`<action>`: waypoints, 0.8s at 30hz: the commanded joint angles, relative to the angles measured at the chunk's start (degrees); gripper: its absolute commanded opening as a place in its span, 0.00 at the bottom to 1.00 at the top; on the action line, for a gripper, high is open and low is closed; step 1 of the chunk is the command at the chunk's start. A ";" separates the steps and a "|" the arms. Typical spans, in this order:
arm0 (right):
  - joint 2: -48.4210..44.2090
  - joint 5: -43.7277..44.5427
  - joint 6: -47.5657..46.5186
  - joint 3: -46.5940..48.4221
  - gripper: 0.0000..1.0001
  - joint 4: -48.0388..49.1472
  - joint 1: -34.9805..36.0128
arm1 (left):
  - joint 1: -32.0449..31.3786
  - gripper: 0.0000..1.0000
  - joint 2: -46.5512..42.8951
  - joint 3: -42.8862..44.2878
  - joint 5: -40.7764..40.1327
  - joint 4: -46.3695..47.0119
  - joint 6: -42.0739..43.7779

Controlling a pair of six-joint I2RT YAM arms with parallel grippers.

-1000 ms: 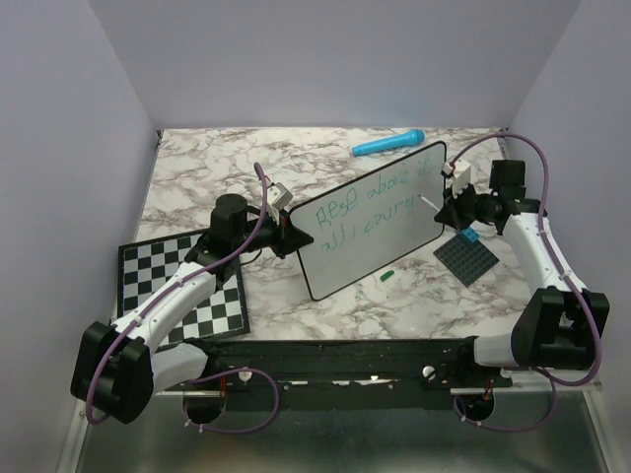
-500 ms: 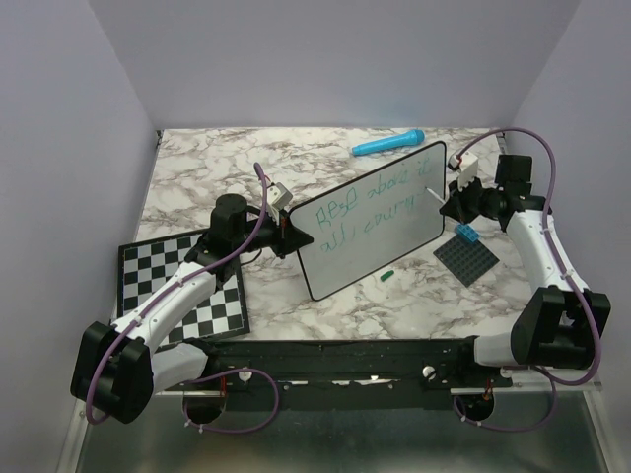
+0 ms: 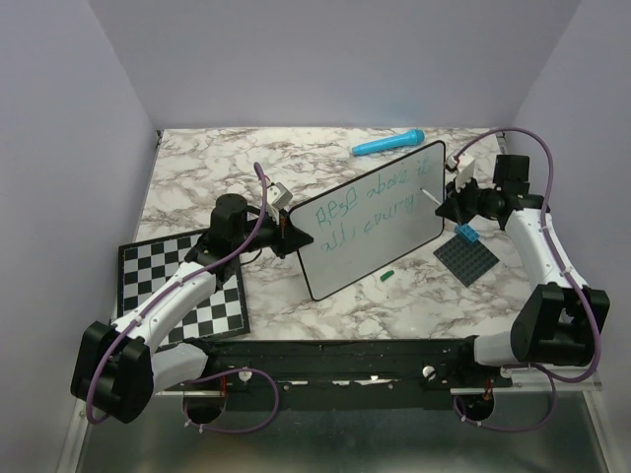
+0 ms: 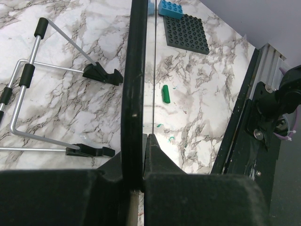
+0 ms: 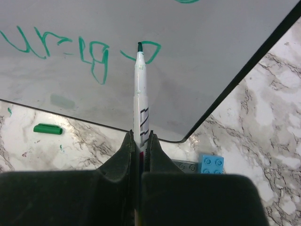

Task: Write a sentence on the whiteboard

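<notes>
The whiteboard (image 3: 373, 219) is held tilted near the middle of the tabletop (image 3: 197, 177), with its left edge clamped in the left pincer (image 3: 293, 232). Whether its lower edge rests on the marble cannot be told. In the left wrist view only the black rim is seen, edge-on between the two fingers, and the writing face is hidden.

The sentence (image 3: 367, 210) is seen as two lines of green script across the board. From above some of the words can be read. In the right wrist view only a few loops are caught, the rest being cut off by the frame.

The right pincer (image 3: 449, 205) is closed on a marker (image 5: 139, 94) at the board's right end, and the lower barrel is hidden between the fingers. The green tip is seen at a loop on the board, though true contact cannot be confirmed.

A green cap (image 3: 387, 276) lies on the tabletop just before the board. A wire stand (image 4: 28, 94) is seen behind it, cut off at the frame's left. A blue brick (image 3: 467, 236) is seen at the far corner of a dark studded plate (image 3: 471, 261); it sits on the plate. The checkerboard (image 3: 182, 286) is partly covered by the left arm.
</notes>
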 commanded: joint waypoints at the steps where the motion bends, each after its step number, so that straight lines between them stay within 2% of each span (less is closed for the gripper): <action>1: -0.49 -2.23 -1.79 -1.56 0.01 -1.30 0.83 | -0.25 0.00 2.07 -1.28 -3.14 -7.51 7.24; 12: -1.02 1.11 -3.46 -5.08 0.00 -2.27 0.75 | -0.25 0.00 1.98 -1.27 -3.14 -7.51 7.24; 24: 1.09 5.24 -0.03 0.10 0.01 -0.16 -0.75 | -0.25 0.00 2.07 -1.28 -3.14 -7.51 7.32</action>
